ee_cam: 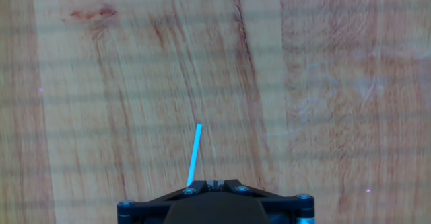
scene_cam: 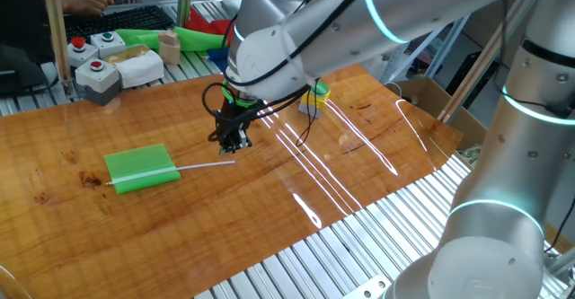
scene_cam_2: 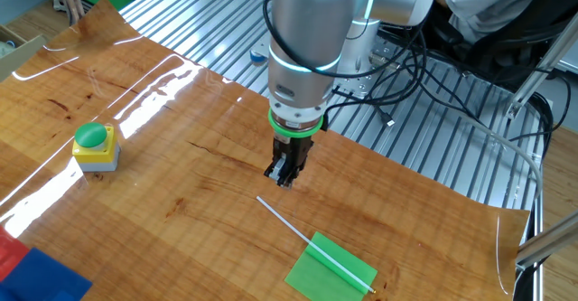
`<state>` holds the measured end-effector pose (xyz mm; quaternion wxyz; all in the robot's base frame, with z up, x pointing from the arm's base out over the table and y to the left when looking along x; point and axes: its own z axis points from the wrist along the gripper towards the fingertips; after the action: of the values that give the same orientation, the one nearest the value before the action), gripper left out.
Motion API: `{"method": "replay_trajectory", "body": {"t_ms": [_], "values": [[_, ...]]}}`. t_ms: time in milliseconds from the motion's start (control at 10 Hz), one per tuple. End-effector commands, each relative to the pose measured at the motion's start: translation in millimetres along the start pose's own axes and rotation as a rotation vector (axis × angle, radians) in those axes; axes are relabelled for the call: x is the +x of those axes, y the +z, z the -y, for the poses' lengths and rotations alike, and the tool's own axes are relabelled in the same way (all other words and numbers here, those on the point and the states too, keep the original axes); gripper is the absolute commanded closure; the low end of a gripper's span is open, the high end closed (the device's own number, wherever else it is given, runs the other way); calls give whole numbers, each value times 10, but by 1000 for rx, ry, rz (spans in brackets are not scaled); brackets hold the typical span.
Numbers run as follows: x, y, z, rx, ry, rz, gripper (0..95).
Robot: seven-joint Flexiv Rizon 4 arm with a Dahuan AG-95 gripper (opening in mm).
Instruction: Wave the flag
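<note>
The flag lies flat on the wooden table: a bright green sheet (scene_cam: 141, 167) on a thin white stick (scene_cam: 205, 165). It also shows in the other fixed view, with the sheet (scene_cam_2: 331, 267) and the stick (scene_cam_2: 289, 221). My gripper (scene_cam: 235, 142) hangs just above the table, close beside the stick's free end and pointing down (scene_cam_2: 284, 176). In the hand view the jaws (ee_cam: 215, 182) are together with nothing between them. The stick's end (ee_cam: 194, 153) runs past their left side. The sheet is out of the hand view.
A green button on a yellow box (scene_cam_2: 94, 143) stands on the table beyond the gripper. Blue and red flat pieces (scene_cam_2: 36, 278) lie at one corner. Grey button boxes (scene_cam: 94, 65) and green cone-shaped pieces (scene_cam: 171, 39) sit past the table's far edge.
</note>
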<state>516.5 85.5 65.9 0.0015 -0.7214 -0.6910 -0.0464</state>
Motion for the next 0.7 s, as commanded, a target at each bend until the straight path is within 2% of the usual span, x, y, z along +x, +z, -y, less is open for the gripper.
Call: {"method": "replay_trajectory", "body": {"t_ms": [100,200,300,700], "values": [[0,-26,14,4,5,3,950],[5,-29,15,6,5,2,950],[6,-30,13,7,5,-10,950],[7,-35,0,13,6,-6,950]]}}
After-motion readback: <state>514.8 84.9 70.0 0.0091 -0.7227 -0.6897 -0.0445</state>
